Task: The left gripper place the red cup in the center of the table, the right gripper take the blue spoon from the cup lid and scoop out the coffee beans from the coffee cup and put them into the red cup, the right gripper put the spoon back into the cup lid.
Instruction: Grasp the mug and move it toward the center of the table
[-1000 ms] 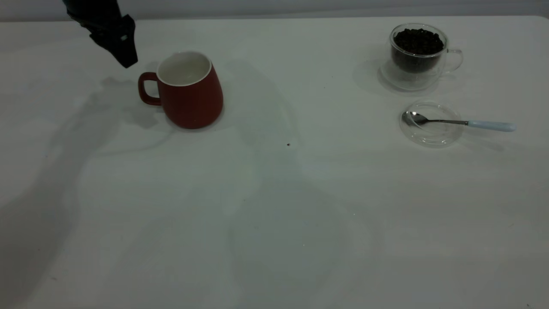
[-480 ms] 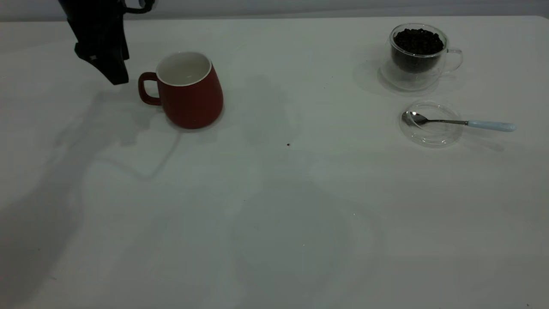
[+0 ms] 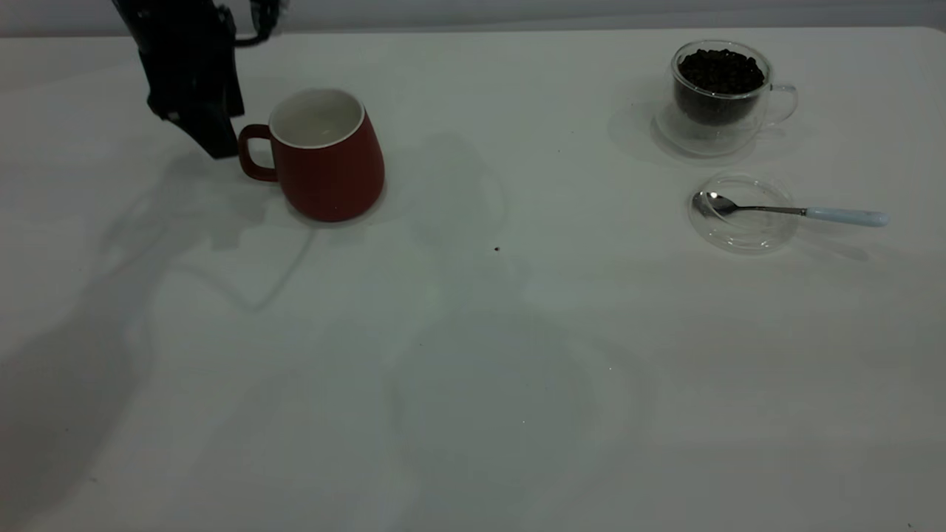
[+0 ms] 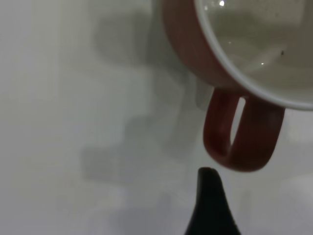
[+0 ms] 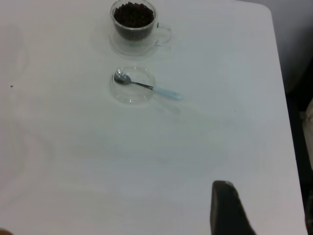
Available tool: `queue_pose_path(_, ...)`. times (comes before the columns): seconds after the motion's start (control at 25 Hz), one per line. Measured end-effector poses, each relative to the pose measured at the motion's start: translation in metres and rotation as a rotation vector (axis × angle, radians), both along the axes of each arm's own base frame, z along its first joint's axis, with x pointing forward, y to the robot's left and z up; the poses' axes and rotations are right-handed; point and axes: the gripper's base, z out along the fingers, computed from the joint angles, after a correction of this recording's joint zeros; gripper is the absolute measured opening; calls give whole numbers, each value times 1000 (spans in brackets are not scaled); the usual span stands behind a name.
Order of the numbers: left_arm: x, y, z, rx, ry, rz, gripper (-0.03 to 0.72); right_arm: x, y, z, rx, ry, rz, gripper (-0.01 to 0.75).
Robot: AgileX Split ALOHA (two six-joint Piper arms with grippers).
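If the left gripper (image 3: 214,140) comes in a bit off it could bump the handle and spin or tip the red cup (image 3: 325,155) instead of catching it; its fingers are spread. The cup stands upright and empty, white inside, handle toward the gripper just beside it, well apart from the coffee cup (image 3: 720,92).

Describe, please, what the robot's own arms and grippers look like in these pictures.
The left gripper is matte black and blocky, tapering to a pointed finger, with a small pale spot on its side and a black cable looping off its top. In each wrist view one dark, rounded fingertip shows. Only such a tip of the right gripper shows.
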Motion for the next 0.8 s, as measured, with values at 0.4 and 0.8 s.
queue_pose_path(0.4,4,-1,-25,0,12,1,587,0,0,0,-1,0,0,415)
queue_pose_path(0.8,3,-18,-25,-73,-4,-98,587,0,0,0,0,0,0,415)
